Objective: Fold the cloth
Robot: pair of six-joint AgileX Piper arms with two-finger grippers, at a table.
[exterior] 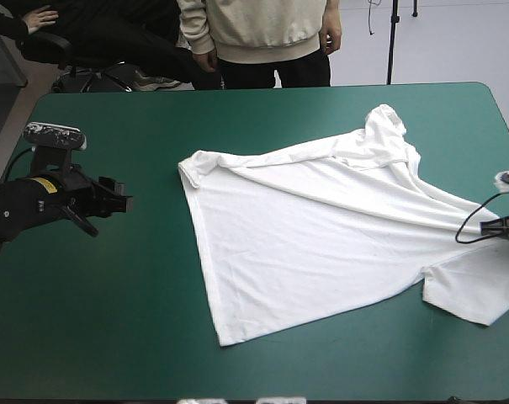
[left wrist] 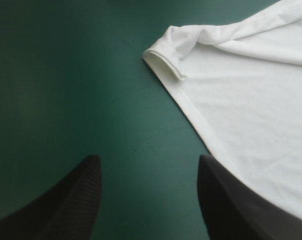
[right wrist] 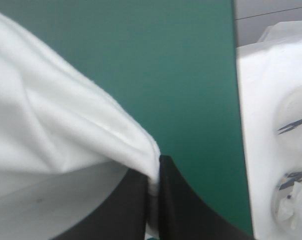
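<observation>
The white T-shirt (exterior: 321,236) lies mostly flat across the middle and right of the teal-green table, with a ridge of folds running from its far side to the right edge. My right gripper (exterior: 508,227) is at the table's right edge. In the right wrist view it (right wrist: 155,167) is shut on a pinched fold of the T-shirt (right wrist: 51,130), which rises from the fingers. My left gripper (exterior: 124,203) hovers left of the shirt. It (left wrist: 148,159) is open and holds nothing. The shirt's rolled corner (left wrist: 165,57) lies ahead of it and to one side.
Bare teal-green cover (exterior: 111,303) stretches along the left side and the front edge. The table's right edge (right wrist: 233,100) runs close beside my right gripper. A loose sleeve (exterior: 477,290) lies at the front right.
</observation>
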